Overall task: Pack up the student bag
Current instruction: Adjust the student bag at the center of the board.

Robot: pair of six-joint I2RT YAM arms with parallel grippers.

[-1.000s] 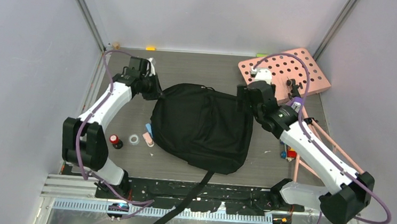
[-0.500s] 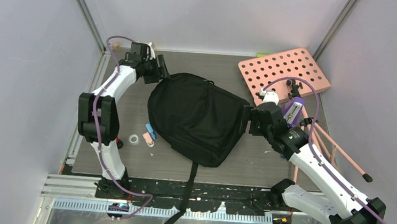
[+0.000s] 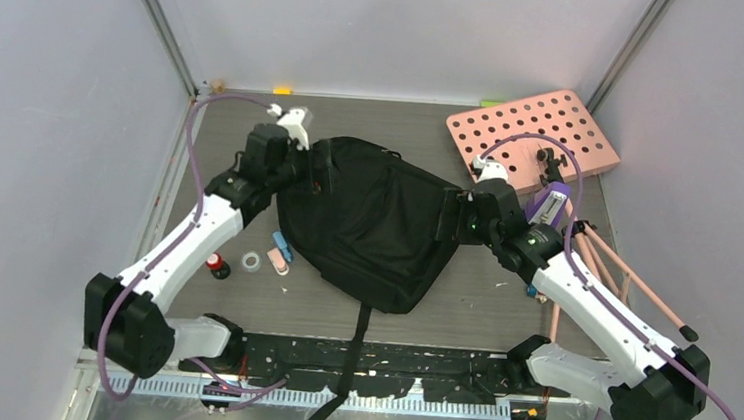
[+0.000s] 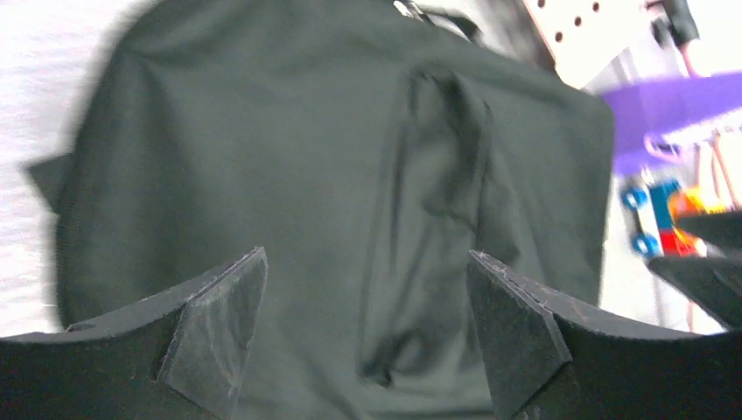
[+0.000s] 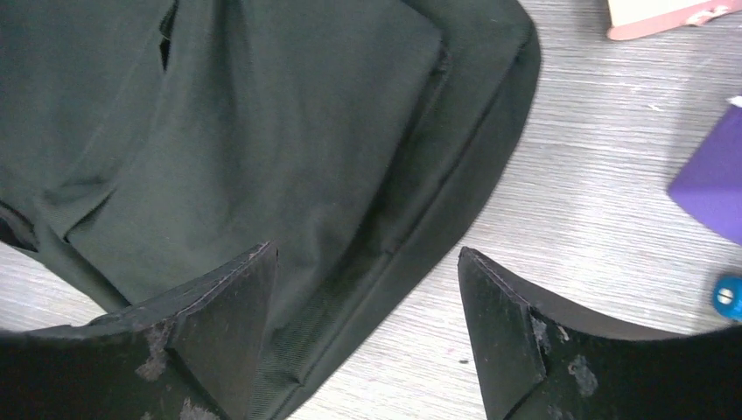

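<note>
The student bag (image 3: 367, 225) is a black fabric backpack lying flat in the middle of the table. A long black strap (image 3: 348, 364) trails from it over the near edge. My left gripper (image 3: 316, 171) hovers at the bag's upper left corner. In the left wrist view it (image 4: 367, 306) is open, with wrinkled bag fabric (image 4: 332, 175) below the jaws and nothing pinched. My right gripper (image 3: 447, 221) is at the bag's right edge. In the right wrist view it (image 5: 367, 297) is open and straddles the bag's seam (image 5: 350, 289) and bare table.
A pink board with round holes (image 3: 534, 138) leans at the back right, with a purple object (image 3: 549, 206) and pink rods (image 3: 623, 280) beside the right arm. Left of the bag lie a red-capped bottle (image 3: 215, 265), a tape roll (image 3: 252, 261) and a pink-blue item (image 3: 280, 253).
My left gripper has opened and let go of the bag's corner, then moved in over the bag. The bag was dragged left and turned. My right arm drew back along the bag's right edge.
</note>
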